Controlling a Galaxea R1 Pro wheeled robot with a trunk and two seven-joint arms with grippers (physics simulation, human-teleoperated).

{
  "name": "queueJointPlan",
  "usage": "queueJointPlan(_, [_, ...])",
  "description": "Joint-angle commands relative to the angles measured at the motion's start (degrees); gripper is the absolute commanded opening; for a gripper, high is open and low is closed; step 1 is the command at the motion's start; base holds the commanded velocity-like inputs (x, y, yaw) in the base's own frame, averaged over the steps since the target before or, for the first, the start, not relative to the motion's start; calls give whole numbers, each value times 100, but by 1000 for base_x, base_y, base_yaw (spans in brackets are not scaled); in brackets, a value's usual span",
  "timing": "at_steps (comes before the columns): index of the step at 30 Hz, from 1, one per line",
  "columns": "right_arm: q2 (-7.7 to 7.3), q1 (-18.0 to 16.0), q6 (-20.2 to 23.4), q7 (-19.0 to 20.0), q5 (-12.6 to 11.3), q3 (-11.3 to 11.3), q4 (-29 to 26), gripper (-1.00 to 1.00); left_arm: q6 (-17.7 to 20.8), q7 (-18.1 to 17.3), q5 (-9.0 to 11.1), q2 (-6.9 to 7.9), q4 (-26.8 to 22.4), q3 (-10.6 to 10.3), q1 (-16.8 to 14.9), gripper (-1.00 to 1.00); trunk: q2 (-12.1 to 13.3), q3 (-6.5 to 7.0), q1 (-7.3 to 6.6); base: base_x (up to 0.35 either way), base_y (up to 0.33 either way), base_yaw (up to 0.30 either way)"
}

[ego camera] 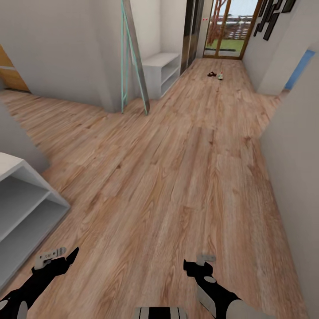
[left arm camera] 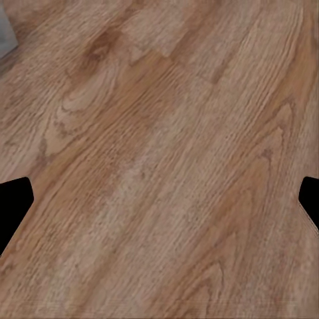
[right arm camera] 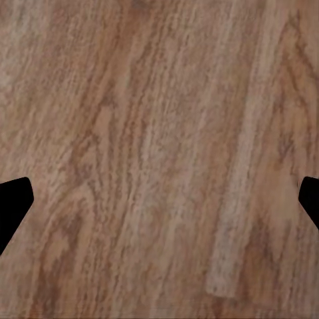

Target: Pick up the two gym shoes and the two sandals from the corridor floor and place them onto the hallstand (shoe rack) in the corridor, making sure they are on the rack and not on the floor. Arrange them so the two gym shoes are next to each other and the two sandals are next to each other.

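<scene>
Head view down the corridor, robot in transit. The shoes lie as a small dark-and-pale cluster on the corridor floor, far ahead near the glass doors and slightly toward the robot's right; at this range individual gym shoes and sandals, and their long axes, cannot be told apart. A pale grey shelved unit, probably the hallstand, stands against the left wall, short of the shoes. The left gripper and right gripper hang low over bare planks, fingers spread apart and empty in both wrist views. The right arm appears marginally better aligned; a long approach drive is needed first.
</scene>
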Motion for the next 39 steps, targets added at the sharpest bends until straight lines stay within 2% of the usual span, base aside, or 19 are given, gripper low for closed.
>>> queueJointPlan(1, [0,-1,0,0,0,0,0,100,0,0,1,0,0,-1,0,100,0,0,0,333,0,-13])
queueJointPlan(15, [1,2,1,0,0,8,4,100,0,-5,-2,0,1,-3,1,100,0,0,0,333,0,-5])
queueJointPlan(27, [8,3,1,0,0,9,2,100,0,-9,-22,0,1,-4,0,100,0,0,0,333,0,-187])
queueJointPlan(39, [9,0,1,-2,0,9,6,100,0,-11,8,0,1,3,0,100,0,0,0,333,0,-9])
